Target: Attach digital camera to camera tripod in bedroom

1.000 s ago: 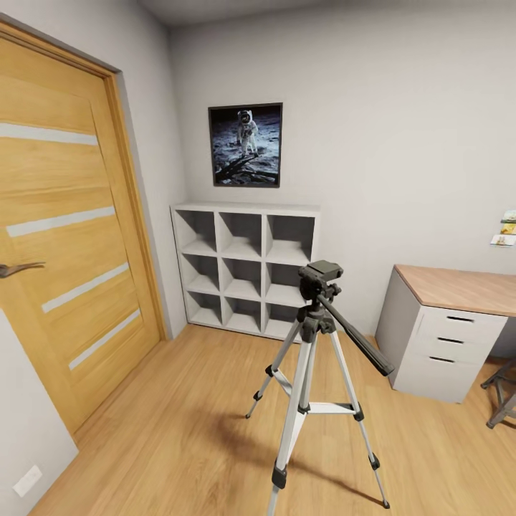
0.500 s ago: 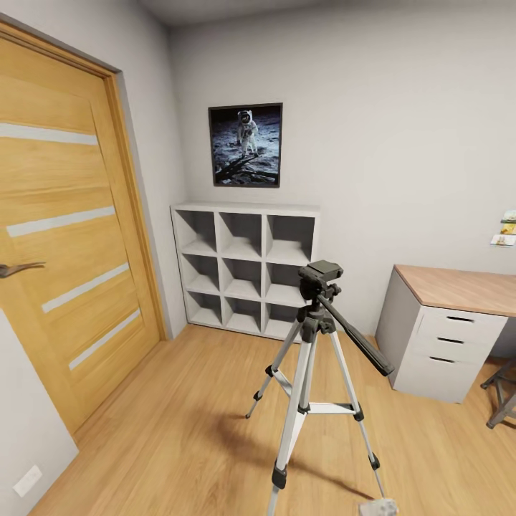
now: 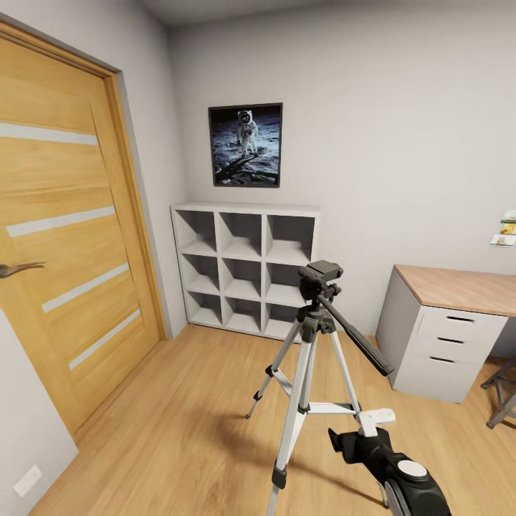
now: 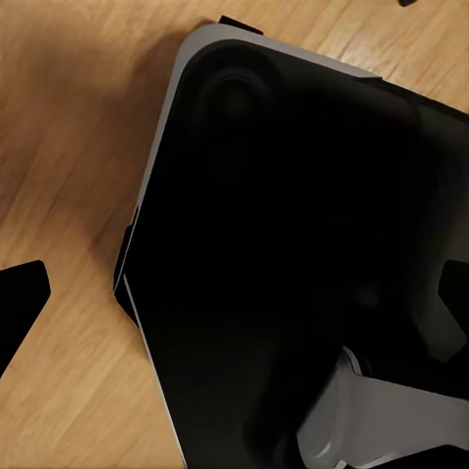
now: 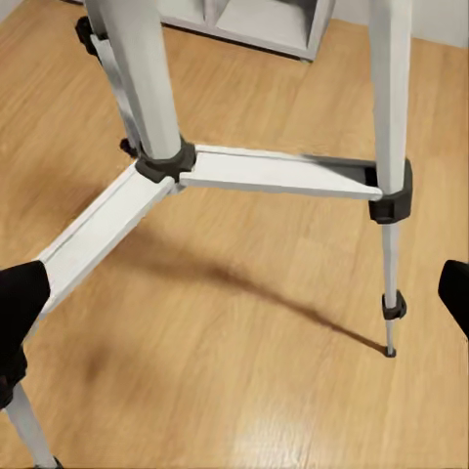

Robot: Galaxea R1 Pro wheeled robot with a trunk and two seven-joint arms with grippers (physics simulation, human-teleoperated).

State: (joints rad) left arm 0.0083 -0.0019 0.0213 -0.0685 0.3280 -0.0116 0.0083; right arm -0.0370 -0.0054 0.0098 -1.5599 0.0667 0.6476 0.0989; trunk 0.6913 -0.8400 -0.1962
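The camera tripod (image 3: 309, 358) stands on the wood floor of the bedroom, silver legs spread, with its black head (image 3: 320, 276) bare and the pan handle (image 3: 358, 340) slanting down to the right. My right gripper (image 3: 342, 438) is low beside the tripod's right leg. In the right wrist view the right gripper (image 5: 237, 298) is open, its black fingertips (image 5: 20, 303) wide apart with nothing between them, facing the tripod's leg braces (image 5: 264, 171). My left gripper (image 4: 237, 293) is open over the robot's dark base (image 4: 293, 244). The digital camera is out of view.
A wooden door (image 3: 64, 236) fills the left wall. A white cube shelf (image 3: 244, 269) stands against the back wall under a framed astronaut picture (image 3: 245, 145). A white desk with drawers (image 3: 448, 337) and a chair leg (image 3: 502, 394) are at the right.
My right arm has risen into the head view at the bottom right, up beside the tripod's right leg. The tripod and the view have not moved.
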